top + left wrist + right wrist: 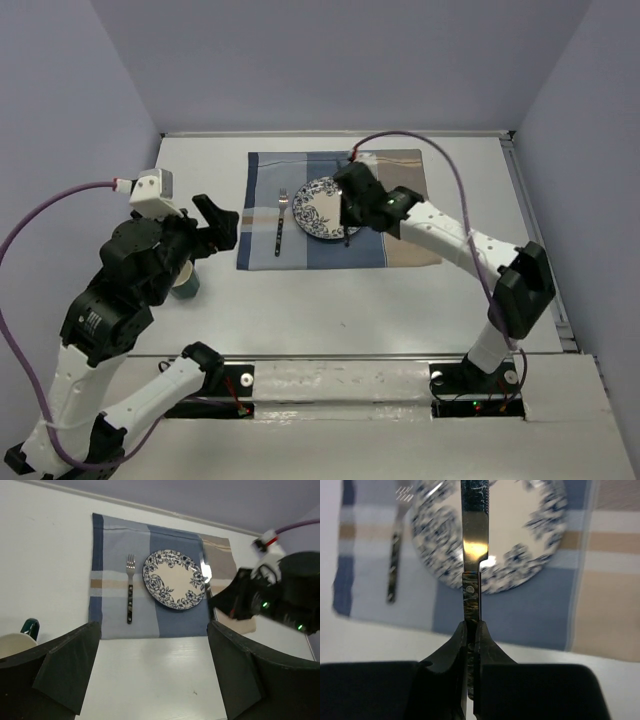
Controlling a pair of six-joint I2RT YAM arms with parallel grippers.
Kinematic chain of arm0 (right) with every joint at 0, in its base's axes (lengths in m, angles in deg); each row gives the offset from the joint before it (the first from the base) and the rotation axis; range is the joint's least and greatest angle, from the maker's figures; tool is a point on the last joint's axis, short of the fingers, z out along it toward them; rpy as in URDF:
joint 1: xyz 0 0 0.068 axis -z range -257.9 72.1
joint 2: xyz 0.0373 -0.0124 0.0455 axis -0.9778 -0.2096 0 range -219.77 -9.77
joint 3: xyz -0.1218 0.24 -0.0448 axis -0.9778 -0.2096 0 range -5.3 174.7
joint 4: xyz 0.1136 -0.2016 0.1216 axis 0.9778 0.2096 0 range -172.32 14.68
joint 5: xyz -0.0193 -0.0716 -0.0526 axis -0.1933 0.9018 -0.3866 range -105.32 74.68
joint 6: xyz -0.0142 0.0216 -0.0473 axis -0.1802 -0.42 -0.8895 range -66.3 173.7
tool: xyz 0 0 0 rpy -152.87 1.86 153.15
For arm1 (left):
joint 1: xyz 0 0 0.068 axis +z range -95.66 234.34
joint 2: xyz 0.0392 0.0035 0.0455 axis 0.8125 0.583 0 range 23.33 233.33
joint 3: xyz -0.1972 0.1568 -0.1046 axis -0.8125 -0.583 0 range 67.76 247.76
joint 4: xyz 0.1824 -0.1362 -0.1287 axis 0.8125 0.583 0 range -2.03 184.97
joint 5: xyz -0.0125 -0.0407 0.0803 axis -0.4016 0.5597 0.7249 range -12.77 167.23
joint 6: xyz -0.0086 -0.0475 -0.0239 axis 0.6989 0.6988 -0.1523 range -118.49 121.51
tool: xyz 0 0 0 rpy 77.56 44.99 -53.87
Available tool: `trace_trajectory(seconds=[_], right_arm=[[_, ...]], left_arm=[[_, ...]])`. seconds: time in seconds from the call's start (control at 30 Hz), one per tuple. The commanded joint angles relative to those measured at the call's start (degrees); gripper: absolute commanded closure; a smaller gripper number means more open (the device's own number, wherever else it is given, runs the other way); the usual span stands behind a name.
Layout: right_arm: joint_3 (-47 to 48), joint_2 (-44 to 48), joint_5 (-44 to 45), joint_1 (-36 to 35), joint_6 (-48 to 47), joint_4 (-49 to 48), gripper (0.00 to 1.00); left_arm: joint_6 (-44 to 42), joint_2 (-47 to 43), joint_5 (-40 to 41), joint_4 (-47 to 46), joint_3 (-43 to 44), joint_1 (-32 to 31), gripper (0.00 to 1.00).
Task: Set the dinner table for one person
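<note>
Right pincer [471, 630]: clamped on the handle of a knife [474, 535], blade held over the patterned plate [322, 208], possibly clear of it. Left pincer [152, 630]: fingers wide apart, nothing between them, above bare bench [330, 310]. The bench bears a striped placemat [300, 255] on its far half, carrying the plate, with a fork [281, 222] just left. Cup [186, 286]: beside the left arm

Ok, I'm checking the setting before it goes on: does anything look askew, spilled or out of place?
Nothing is spilled or damaged. The fork lies straight beside the plate on the placemat. Only the knife is not down: the right gripper holds it over the plate. The mug stands off the placemat.
</note>
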Motion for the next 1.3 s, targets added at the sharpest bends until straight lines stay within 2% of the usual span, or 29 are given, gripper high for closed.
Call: trace_trajectory(seconds=[0.0,0.03,0.17,0.23,0.63,0.9,0.97,1.0,1.03,1.07,1.17,1.27], right_arm=[[-5.72,2.69,0.85,9.06,-4.57,-5.35,1.0],[-6.25,2.34,-1.07,12.99,-6.41,-7.19,1.0],[-5.72,-2.22,-3.55,18.65,-9.49,-10.1,1.0],[-4.85,-5.28,-7.66,22.86,-11.51,-11.5,1.0],[-3.0,-14.53,-11.37,28.06,-14.51,-12.21,1.0],[-1.07,-17.96,-12.52,28.06,-15.65,-12.21,1.0],[-1.06,-18.14,-11.82,28.06,-15.3,-12.04,0.91],[-1.15,-17.79,-11.55,28.06,-14.95,-11.95,0.76],[-1.15,-17.35,-11.55,28.06,-14.86,-11.69,0.7],[-1.07,-15.87,-11.81,28.06,-14.6,-11.51,0.55],[0.07,-12.18,-13.74,28.06,-14.34,-10.28,0.44],[0.17,-8.74,-18.99,28.06,-11.89,-9.49,0.42]], left_arm=[[2.87,0.18,-0.82,-5.01,-4.32,-0.21,0.01],[3.14,0.36,-1.08,-5.97,-5.72,-0.21,0.01],[3.76,1.59,-1.09,-7.03,-6.35,-0.21,0.01],[3.67,2.47,-0.21,-7.39,-6.26,-0.12,0.01],[3.84,3.61,2.08,-7.21,-7.57,-0.12,0.01],[4.02,4.05,2.17,-7.3,-8.28,-0.03,0.01],[4.02,4.05,2.17,-7.3,-8.28,-0.12,0.01],[3.93,4.05,2.25,-7.21,-8.28,-0.03,0.01],[3.76,4.14,2.34,-7.21,-8.02,-0.03,0.01],[3.67,4.31,2.43,-7.3,-7.84,-0.03,0.01],[3.23,4.58,2.34,-7.39,-7.31,-0.03,0.01],[2.88,4.84,2.17,-7.91,-6.7,-0.03,0.01]])
